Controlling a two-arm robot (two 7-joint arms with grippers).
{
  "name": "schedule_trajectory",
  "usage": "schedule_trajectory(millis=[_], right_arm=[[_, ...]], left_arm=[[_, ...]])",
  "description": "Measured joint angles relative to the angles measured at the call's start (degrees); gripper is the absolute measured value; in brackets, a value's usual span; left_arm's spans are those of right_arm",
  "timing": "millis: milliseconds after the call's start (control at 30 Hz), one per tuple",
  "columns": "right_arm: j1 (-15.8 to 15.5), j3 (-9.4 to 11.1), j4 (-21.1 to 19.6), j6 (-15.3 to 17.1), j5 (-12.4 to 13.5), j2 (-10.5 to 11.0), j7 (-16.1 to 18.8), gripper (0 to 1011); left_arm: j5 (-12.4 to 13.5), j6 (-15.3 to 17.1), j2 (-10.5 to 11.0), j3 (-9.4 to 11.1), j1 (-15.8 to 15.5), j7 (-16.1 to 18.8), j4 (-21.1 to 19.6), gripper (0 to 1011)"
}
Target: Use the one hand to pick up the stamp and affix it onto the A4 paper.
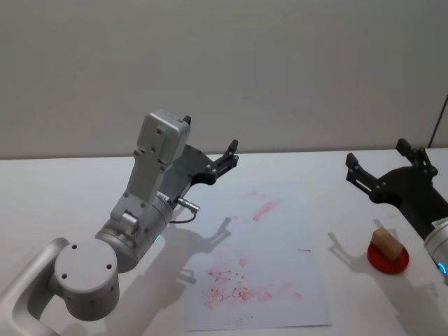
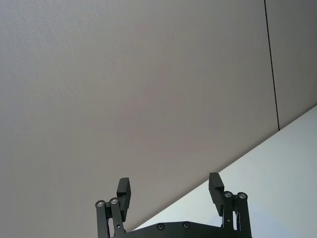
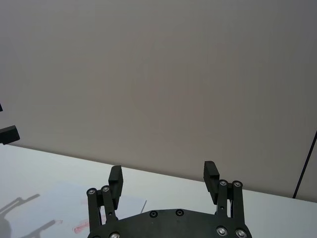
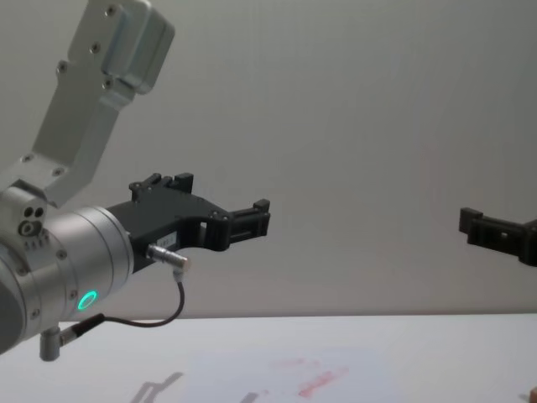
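**Wall** (image 1: 224, 63): grey, covers the upper half of the head view and lies behind both grippers in the wrist views.

**Table** (image 1: 70, 189): white, spans the lower half of the head view.

**Left arm** (image 1: 91, 273): silver, lower left of the head view, its base cut off by the bottom edge. In the chest view it takes up the left side, with a green light and a looping black cable (image 4: 159, 319).

**A4 paper** (image 1: 280, 231): lies flat on the table at lower centre of the head view. It carries smudged red-pink marks, densest toward its lower edge, whose shapes cannot be read. A shadow of the arm crosses its left margin. In the chest view it is a faint strip (image 4: 319, 382) along the bottom edge.

**Left gripper** (image 1: 228, 157): raised above the table at centre frame, beyond the paper's upper left corner. Its fingers are spread apart, with wall visible between them (image 2: 168, 184).

**Right gripper** (image 1: 378, 155): at the right edge of the head view, held above the table. Its wrist, with a blue light, is cut off at the lower right corner. Its fingers are apart (image 3: 163, 172). In the chest view one finger juts in from the right edge (image 4: 495, 231).

**Red dish** (image 1: 400, 266): round and shallow, on the table at lower right of the head view, well to the right of the paper and below the right gripper's fingers in the frame.

**Stamp** (image 1: 386, 243): a tan block resting on the dish, apart from both grippers. Its detail is too small to make out.
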Motion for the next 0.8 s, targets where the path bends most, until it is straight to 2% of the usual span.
schedule_trajectory(millis=[433,600,800], right_arm=[[-0.12,0.19,0.0,0.0,0.05,0.25,0.07,1001],[-0.9,0.9,-0.38,0.16,0.66,1.31,0.22,1001],[-3.14,2.33,-1.48,1.63,1.79,3.86,0.27,1001]], left_arm=[[0.0,0.0,0.0,0.0,0.0,0.0,0.0,1001],[0.0,0.0,0.0,0.0,0.0,0.0,0.0,1001],[0.0,0.0,0.0,0.0,0.0,0.0,0.0,1001]])
